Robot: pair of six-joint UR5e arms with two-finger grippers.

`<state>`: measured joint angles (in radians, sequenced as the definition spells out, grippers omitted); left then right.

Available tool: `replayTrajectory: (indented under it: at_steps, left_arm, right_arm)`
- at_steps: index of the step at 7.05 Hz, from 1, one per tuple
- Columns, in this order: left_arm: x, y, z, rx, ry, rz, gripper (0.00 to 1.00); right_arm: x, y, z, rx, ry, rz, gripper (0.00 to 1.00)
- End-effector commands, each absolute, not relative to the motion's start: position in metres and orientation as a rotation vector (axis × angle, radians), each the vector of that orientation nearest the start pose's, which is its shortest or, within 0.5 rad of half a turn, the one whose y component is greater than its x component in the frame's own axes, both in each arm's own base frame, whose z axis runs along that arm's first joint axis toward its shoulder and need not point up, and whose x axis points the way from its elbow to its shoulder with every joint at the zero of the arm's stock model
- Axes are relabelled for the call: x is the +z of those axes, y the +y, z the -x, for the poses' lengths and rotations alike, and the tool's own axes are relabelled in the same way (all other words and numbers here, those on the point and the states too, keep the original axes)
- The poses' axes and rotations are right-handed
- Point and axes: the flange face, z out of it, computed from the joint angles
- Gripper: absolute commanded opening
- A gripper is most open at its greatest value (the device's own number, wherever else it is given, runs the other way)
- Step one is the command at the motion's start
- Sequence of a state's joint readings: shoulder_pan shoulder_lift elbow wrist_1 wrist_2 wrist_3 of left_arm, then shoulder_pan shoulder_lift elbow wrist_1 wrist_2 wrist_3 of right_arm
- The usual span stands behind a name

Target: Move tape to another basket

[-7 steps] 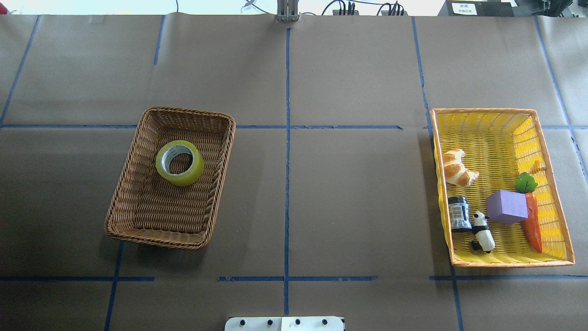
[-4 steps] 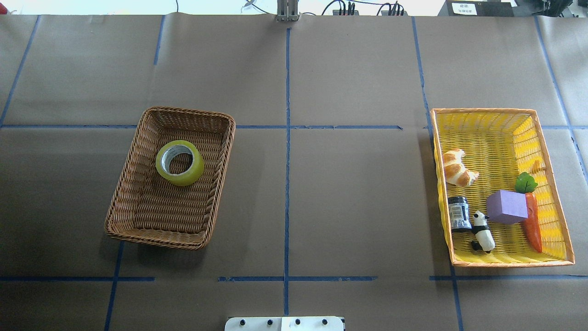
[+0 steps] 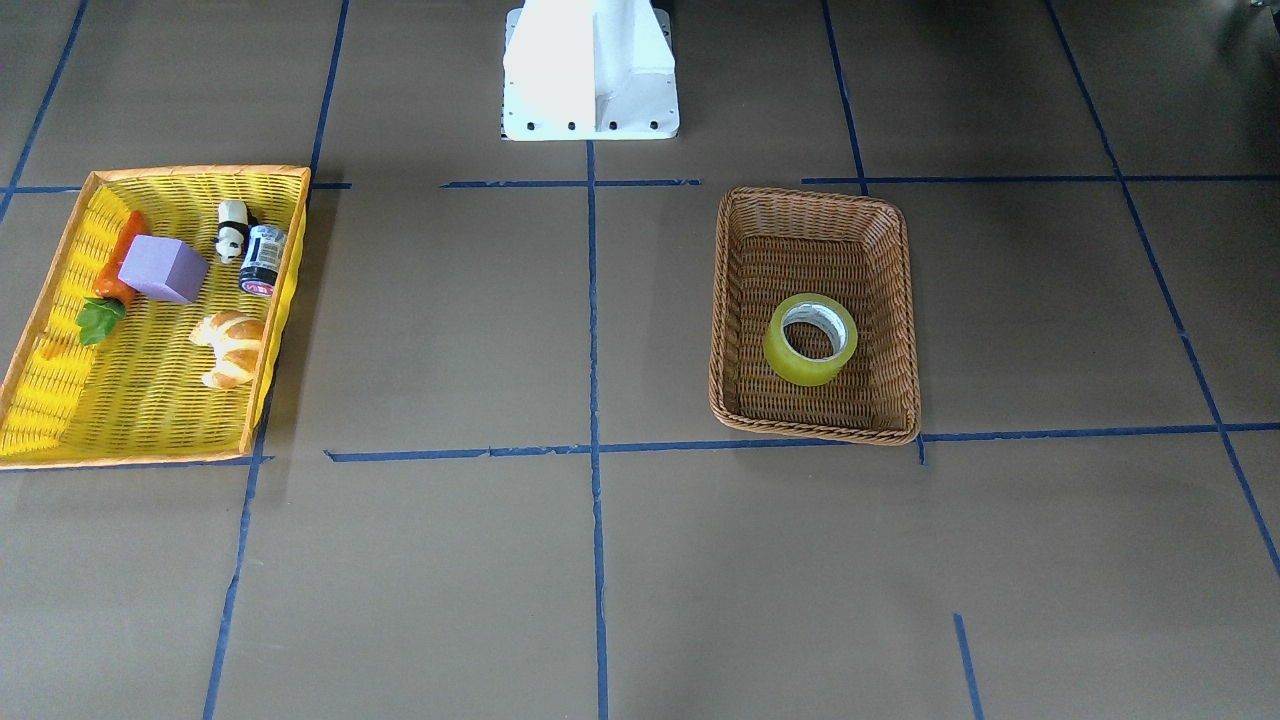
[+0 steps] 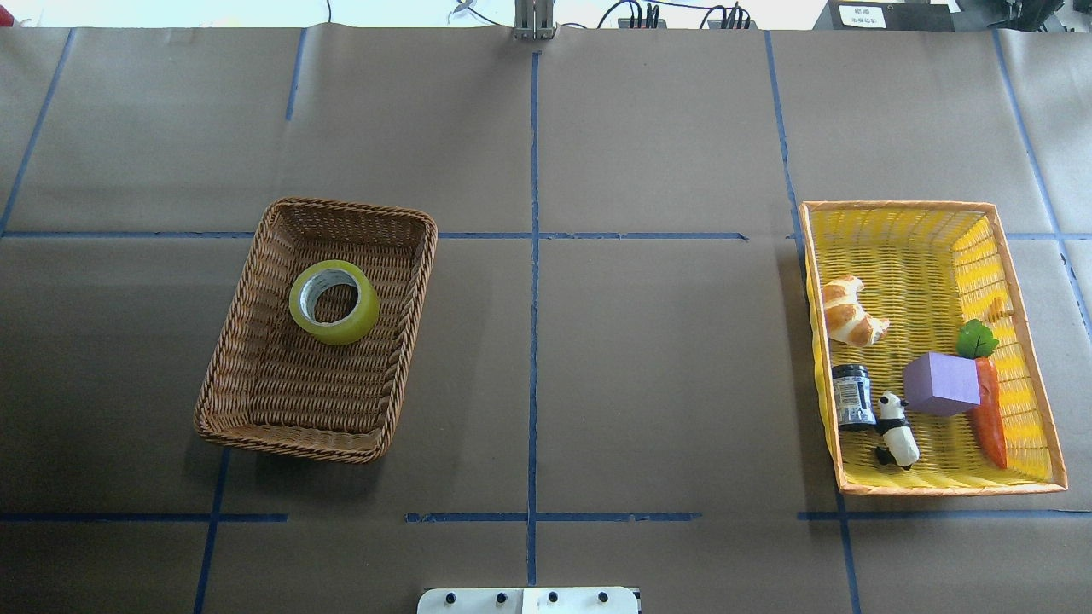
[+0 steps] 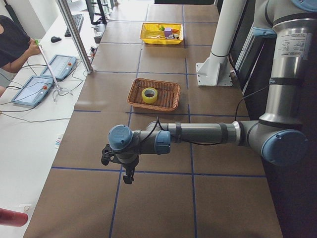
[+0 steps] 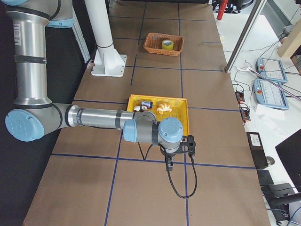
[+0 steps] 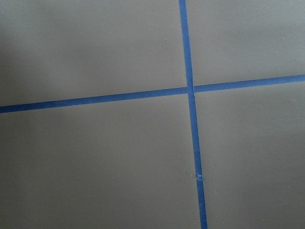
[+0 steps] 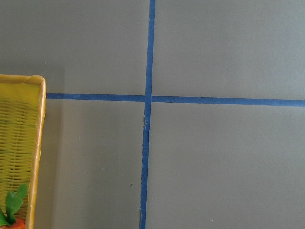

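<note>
The yellow tape roll [image 4: 365, 314] lies flat in the brown wicker basket [image 4: 290, 441] on the table's left half; the front-facing view shows the tape [image 3: 790, 366] in the basket [image 3: 815, 431] too. Neither gripper is near it. My left gripper [image 5: 128, 176] shows only in the exterior left view, hanging over bare table far from the basket; it is open. My right gripper [image 6: 168, 163] shows only in the exterior right view, just past the yellow basket's end; it is open too.
A yellow, orange-rimmed plastic basket [image 4: 947, 489] on the right holds a croissant [image 4: 847, 311], a dark jar [image 4: 852, 395], a panda figure [image 4: 897, 431], a purple block [image 4: 941, 384] and a carrot [image 4: 991, 416]. Blue tape lines grid the brown table. The robot base [image 3: 590, 70] stands at mid-table.
</note>
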<state>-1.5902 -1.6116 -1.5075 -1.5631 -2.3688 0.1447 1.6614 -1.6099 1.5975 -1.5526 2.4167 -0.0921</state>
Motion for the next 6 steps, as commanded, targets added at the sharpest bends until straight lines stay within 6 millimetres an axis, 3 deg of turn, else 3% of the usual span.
replayTrajectory:
  at_steps: [1, 6]
  left_arm:
    - [0.6680, -0.5060, 0.0721, 0.106, 0.798, -0.038, 1.00]
    - [0.6680, -0.5061, 0.0722, 0.107, 0.796, -0.039, 1.00]
  right_arm:
    - [0.6574, -0.4683, -0.1012, -0.004, -0.846, -0.085, 1.00]
    - [0.6597, -0.4664, -0.1012, -0.006, -0.844, -0.087, 1.00]
